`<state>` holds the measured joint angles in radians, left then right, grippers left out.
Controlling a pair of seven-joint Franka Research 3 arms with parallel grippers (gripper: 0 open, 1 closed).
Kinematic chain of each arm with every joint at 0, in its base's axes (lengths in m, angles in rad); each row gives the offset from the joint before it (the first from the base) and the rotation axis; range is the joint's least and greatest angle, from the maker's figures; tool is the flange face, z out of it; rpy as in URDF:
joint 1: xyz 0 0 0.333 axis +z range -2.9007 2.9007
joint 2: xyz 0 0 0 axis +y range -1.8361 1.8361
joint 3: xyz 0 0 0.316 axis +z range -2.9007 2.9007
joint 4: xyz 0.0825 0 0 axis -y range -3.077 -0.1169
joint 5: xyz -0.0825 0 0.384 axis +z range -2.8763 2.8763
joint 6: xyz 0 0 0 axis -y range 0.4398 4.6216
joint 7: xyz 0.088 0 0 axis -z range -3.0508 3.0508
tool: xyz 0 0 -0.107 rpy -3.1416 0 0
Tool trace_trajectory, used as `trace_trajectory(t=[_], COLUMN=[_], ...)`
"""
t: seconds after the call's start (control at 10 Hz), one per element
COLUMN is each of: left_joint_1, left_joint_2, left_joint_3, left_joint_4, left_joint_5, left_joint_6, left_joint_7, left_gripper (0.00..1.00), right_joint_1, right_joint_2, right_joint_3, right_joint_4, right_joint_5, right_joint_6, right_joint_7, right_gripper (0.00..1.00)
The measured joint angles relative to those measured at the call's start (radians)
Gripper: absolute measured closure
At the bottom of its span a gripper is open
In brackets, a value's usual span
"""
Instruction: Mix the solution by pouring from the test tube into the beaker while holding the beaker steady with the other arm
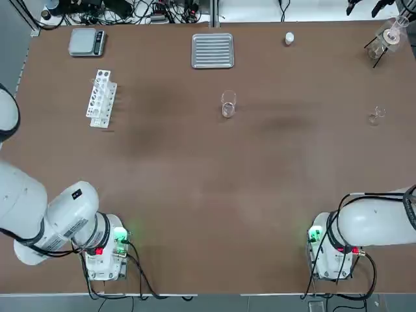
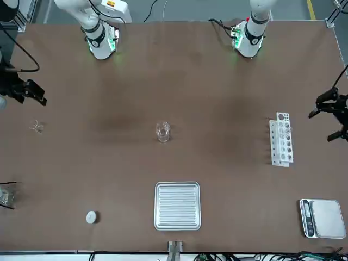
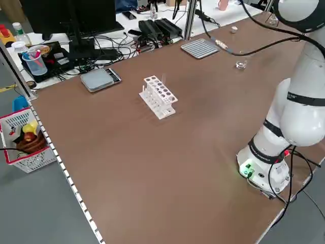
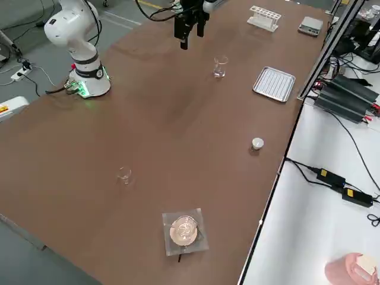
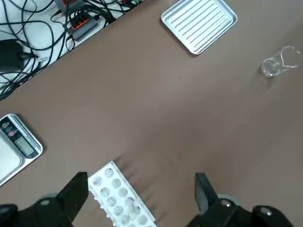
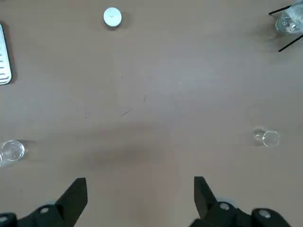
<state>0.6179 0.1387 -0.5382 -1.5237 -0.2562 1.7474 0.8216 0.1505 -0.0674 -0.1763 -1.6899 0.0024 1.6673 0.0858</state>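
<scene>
Beaker (image 1: 228, 104) alone mid-worktop (image 1: 195, 195), wide bare brown surface around.
Rack (image 1: 101, 98) nr left edge; left gripper (image 5: 140, 198) & right gripper (image 6: 139, 196) both spread, holding nothing.

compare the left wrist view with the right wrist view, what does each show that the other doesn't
Only the left wrist view shows the white test tube rack between the open fingers of the left gripper, the scale and the cables past the table edge.

Only the right wrist view shows the small white round piece, the smaller clear glass piece, the flask on its stand and the open right gripper over bare table.

Both show the beaker and the ribbed metal tray, the latter only by its edge in the right wrist view.
</scene>
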Motion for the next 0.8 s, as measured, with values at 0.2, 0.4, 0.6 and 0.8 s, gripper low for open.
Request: trace_trajectory(t=[0.2,0.4,0.6,0.8], left_joint_1=[-0.047,-0.053,-0.052,-0.053], left_joint_2=[-0.040,-0.063,-0.069,-0.075], left_joint_3=[-0.006,-0.017,-0.051,-0.076], left_joint_4=[-0.002,-0.002,0.004,0.023], left_joint_5=[0.041,0.086,0.151,0.198], left_joint_6=[-0.008,-0.017,-0.035,-0.103], left_joint_7=[-0.131,-0.244,-0.413,-0.596], left_gripper=[0.00,0.00,0.00,0.00], right_joint_1=[0.000,0.000,0.000,0.001], right_joint_2=[-0.001,-0.001,-0.002,-0.002], right_joint_3=[0.000,0.000,-0.001,0.000], right_joint_4=[0.000,-0.001,-0.002,-0.003], right_joint_5=[0.000,0.000,0.000,0.000], right_joint_6=[0.000,0.000,0.000,0.001], right_joint_7=[-0.001,-0.001,-0.002,-0.002], right_gripper=[0.00,0.00,0.00,0.00])
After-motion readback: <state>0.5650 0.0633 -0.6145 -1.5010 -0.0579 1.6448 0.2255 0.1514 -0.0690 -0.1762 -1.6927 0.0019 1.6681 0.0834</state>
